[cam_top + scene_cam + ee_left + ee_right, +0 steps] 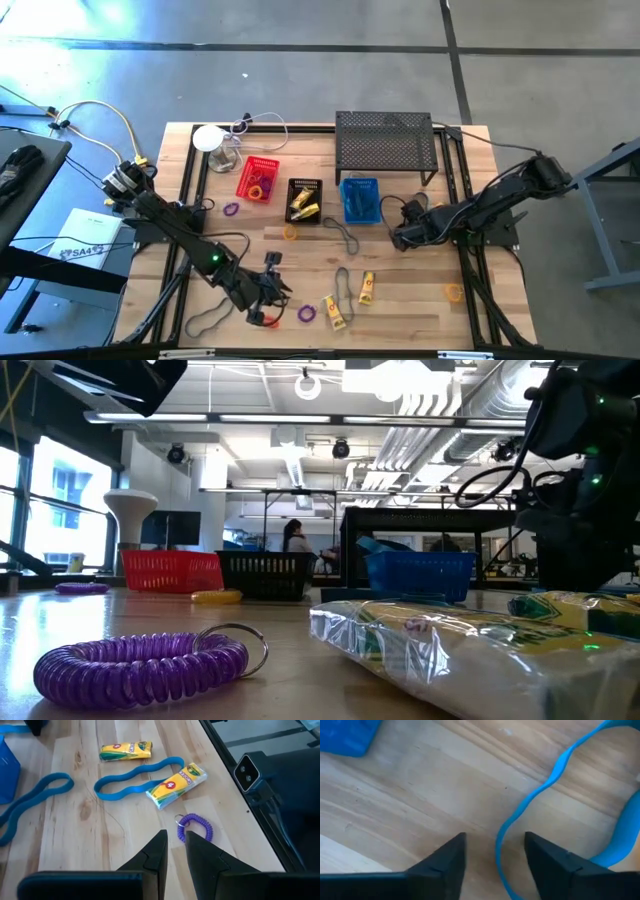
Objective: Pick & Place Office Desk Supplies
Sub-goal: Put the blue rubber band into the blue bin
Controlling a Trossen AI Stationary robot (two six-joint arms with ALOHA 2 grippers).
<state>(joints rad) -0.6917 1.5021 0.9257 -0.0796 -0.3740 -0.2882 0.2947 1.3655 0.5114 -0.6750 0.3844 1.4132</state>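
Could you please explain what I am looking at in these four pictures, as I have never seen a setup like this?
Two dark robot arms work at a wooden table. One picture looks straight down, one looks level along the tabletop, and two come from cameras on the wrists. On the table lie crayon packs, purple coil rings, blue rubber bands, three small baskets and a wire-mesh shelf. The right gripper sits low with a blue band between its open fingers, not yet gripped. The left gripper hovers near a purple coil ring, holding nothing visible.

Open wood btwn the bins [304,200] and packs [352,298], you can pass there. Shelf [386,145] blocks the back.
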